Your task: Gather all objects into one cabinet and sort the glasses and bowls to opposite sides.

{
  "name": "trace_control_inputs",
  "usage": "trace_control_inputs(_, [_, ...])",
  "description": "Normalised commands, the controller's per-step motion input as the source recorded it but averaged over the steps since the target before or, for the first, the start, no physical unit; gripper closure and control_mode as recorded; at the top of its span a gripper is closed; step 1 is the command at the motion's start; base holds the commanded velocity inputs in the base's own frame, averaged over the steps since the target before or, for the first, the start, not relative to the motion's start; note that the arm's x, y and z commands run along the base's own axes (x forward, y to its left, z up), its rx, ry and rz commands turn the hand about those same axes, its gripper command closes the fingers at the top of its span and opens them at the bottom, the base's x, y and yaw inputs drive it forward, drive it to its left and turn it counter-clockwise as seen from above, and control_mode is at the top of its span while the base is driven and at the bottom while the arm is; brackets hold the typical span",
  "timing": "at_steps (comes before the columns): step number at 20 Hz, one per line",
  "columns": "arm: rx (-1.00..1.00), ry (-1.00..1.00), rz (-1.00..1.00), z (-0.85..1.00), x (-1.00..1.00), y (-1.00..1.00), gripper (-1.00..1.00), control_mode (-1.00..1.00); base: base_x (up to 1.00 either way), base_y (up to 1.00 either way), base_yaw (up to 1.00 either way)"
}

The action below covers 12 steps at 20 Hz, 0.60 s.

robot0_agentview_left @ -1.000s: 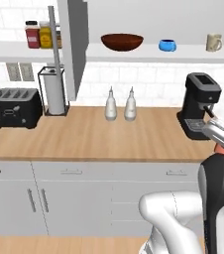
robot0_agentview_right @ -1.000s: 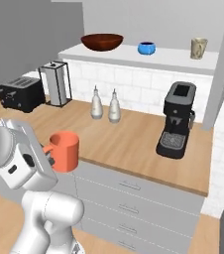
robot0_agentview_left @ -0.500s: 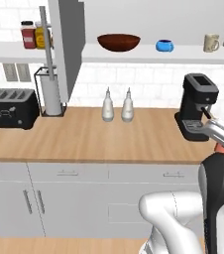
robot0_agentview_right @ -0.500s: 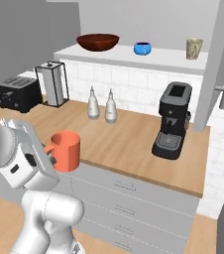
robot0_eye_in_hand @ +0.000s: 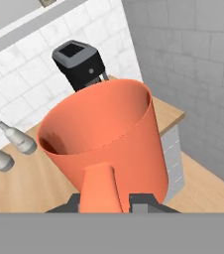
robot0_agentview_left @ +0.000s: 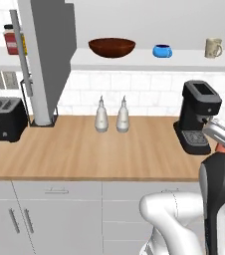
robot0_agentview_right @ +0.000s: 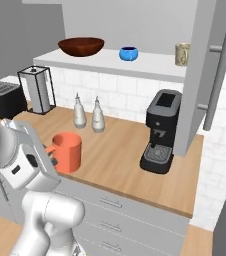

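Left base view: on the cabinet shelf (robot0_agentview_left: 134, 61) the brown bowl (robot0_agentview_left: 112, 47), blue cup (robot0_agentview_left: 162, 51) and beige mug (robot0_agentview_left: 213, 48) stand in a row, bowl leftmost, well apart.

Right base view: the gripper (robot0_agentview_right: 51, 159) is clamped on the handle of the orange mug (robot0_agentview_right: 67, 152), held upright above the counter (robot0_agentview_right: 120, 165) near its front edge.

Hand view: the mug is plain orange-red, its mouth open upward and tipped toward the camera, handle between the fingertips.

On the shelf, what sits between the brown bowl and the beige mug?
Just the blue cup, between the brown bowl and the beige mug on the shelf board, in both base views.
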Motion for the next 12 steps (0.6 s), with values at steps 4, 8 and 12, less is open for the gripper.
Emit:
trace_control_inputs(4, [0.00, 0.00, 0.00, 0.00, 0.00, 0.00, 1.00, 1.00, 0.19, -0.03, 0.00])
trace_control_inputs(8, [0.00, 0.00, 0.00, 0.00, 0.00, 0.00, 1.00, 1.00, 0.36, -0.17, 0.00])
trace_control_inputs(12, [0.00, 0.00, 0.00, 0.00, 0.00, 0.00, 1.00, 1.00, 0.34, -0.11, -0.01])
